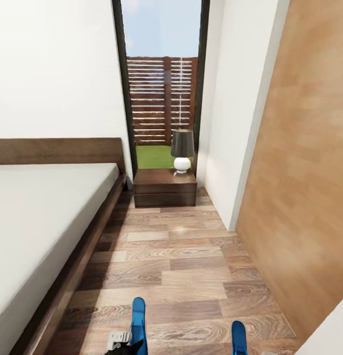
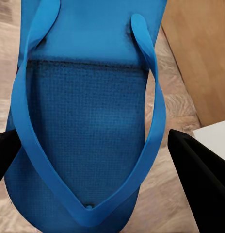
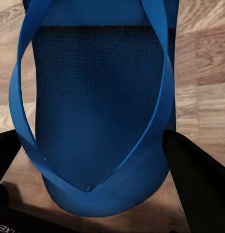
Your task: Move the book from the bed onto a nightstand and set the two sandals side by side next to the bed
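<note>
Between each arm's dark jaws, a blue sandal (image 2: 88, 121); second sandal (image 3: 100, 111)

Floor (image 1: 191, 266): wood planks, brown, smooth, soft shine. Bed frame (image 1: 87, 236): dark wood. Mattress (image 1: 38, 212): pale cloth, matt. Nightstand (image 1: 165, 187): dark wood, smooth top. Sandal (image 2: 88, 121): blue, rubbery, bumpy dotted sole, smooth straps. Lamp base (image 1: 182, 164): white, shiny.

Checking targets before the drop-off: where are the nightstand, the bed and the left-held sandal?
nightstand (image 1: 164, 176): head view, on its flat top.
bed (image 1: 38, 207): head view, on the pale mattress.
left-held sandal (image 2: 86, 126): left wrist view, on its textured footbed.
</note>
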### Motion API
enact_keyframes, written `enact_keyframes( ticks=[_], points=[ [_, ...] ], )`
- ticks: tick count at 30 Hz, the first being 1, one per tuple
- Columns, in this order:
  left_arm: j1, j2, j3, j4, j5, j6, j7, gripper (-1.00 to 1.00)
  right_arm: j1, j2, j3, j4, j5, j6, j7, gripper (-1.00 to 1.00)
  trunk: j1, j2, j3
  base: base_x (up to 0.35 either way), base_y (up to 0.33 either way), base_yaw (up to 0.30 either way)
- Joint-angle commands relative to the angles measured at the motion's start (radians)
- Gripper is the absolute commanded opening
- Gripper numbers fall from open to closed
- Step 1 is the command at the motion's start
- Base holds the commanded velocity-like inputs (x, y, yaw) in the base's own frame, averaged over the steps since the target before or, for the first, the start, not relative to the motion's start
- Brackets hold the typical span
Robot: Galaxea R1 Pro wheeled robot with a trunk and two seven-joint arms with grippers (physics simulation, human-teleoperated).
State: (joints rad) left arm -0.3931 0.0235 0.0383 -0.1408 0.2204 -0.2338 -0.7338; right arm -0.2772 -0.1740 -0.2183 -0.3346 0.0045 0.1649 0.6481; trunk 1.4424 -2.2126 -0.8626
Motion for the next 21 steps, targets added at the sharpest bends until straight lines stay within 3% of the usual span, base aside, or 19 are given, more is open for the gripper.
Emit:
enact_keyframes(
  ticks=[1, 21],
  points=[
    [-0.001, 0.000, 0.005, 0.001, 0.001, -0.003, -0.005, -1.00, 0.000, 0.001, -0.009, -0.001, 0.000, 0.010, 0.006, -1.00, 0.000, 0.000, -0.001, 0.333, 0.000, 0.000],
    [-0.001, 0.001, 0.005, 0.001, 0.001, -0.002, -0.004, -1.00, 0.000, 0.001, -0.009, -0.001, 0.005, 0.010, 0.006, -1.00, 0.000, 0.000, -0.001, 0.330, -0.026, 0.000]
  ],
)
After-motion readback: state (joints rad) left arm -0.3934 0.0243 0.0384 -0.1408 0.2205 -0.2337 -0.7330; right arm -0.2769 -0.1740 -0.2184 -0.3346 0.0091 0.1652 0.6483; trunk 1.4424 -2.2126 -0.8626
